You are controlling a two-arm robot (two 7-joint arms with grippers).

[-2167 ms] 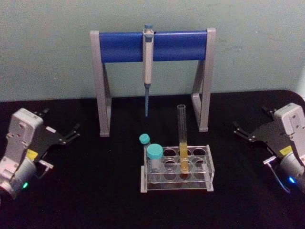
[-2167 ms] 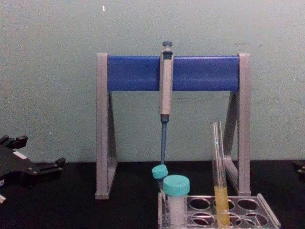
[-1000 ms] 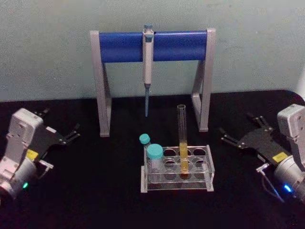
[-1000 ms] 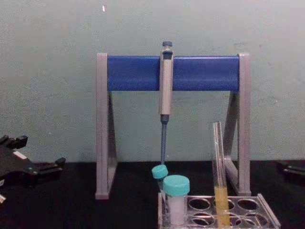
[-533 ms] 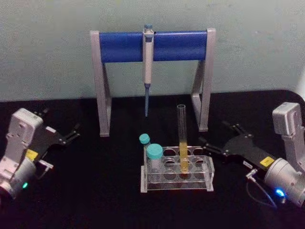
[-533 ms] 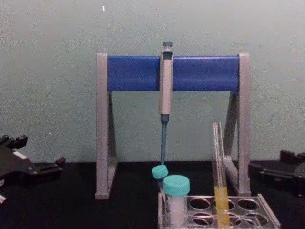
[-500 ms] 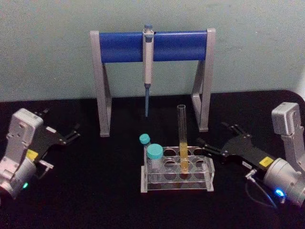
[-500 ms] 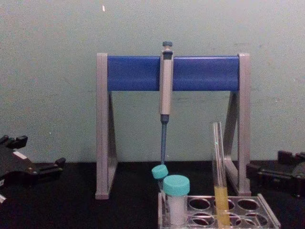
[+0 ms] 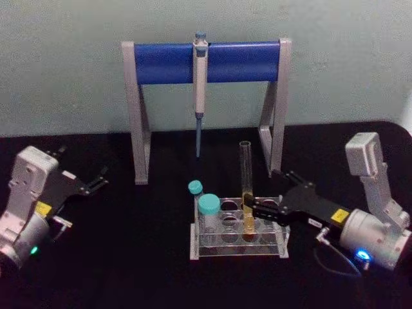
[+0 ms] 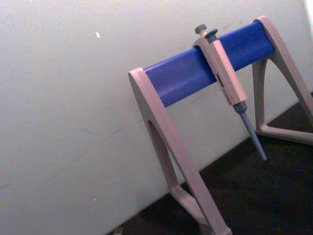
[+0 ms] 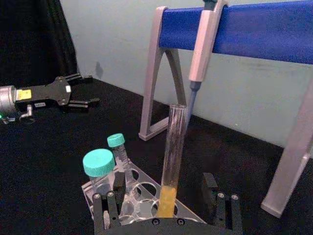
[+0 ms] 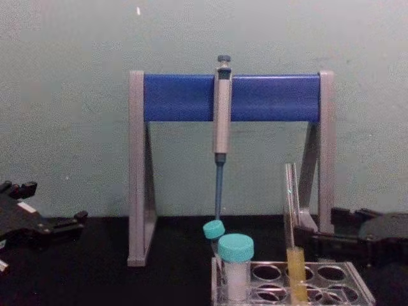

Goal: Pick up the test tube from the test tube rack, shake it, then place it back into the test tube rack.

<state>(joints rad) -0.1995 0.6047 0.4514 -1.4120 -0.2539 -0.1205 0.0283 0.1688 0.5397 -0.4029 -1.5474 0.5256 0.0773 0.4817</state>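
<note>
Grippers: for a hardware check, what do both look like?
The left gripper and right gripper match: flat black finger linkages, a yellow label, a silver-grey round wrist, a pale grey boxy module. The left shows a green light, the right a blue one and a thin cable.

lab: pipette (image 9: 200,84), test tube rack (image 9: 235,248)

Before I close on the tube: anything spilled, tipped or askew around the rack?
Nothing spilled. The test tube stands in the test tube rack, just ahead of the right gripper's open fingers. Only the small teal-capped tube leans, its cap tilted. Left gripper idles far left.
</note>
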